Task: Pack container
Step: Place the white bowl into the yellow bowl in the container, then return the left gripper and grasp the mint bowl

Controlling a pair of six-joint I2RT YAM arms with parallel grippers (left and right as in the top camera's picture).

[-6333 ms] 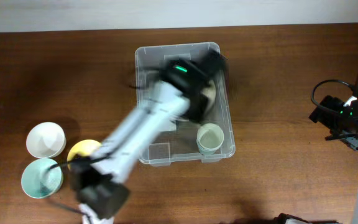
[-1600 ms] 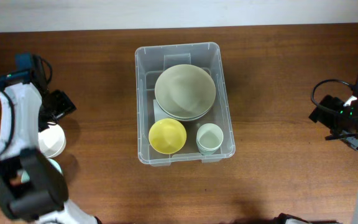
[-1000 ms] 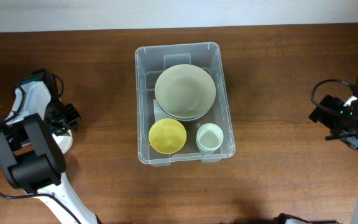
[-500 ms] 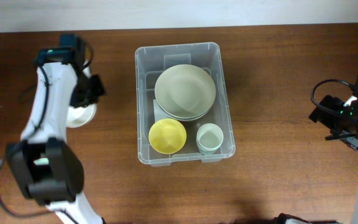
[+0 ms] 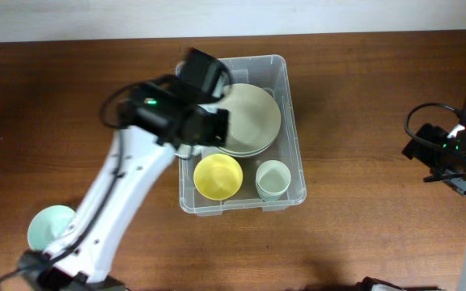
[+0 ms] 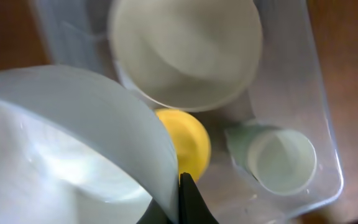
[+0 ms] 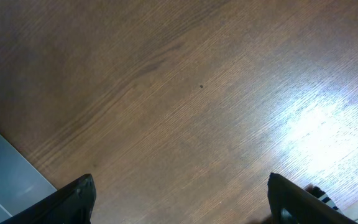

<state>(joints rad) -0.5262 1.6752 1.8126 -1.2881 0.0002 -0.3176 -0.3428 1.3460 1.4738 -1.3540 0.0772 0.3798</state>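
Container [image 5: 292,137] with yellow bowl [image 5: 218,176] inside is pictured below the left gripper [image 6: 182,199], fingers pinched on a white bowl [image 6: 61,149]; right gripper [image 7: 180,202] fingers are spread.

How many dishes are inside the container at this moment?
3 in the container: a large pale bowl at the far end, a yellow bowl near-left, a pale green cup near-right. More may nest under the large bowl.

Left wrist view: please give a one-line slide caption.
Left end effector holds a white bowl above the container, which has a large bowl, yellow bowl and cup.
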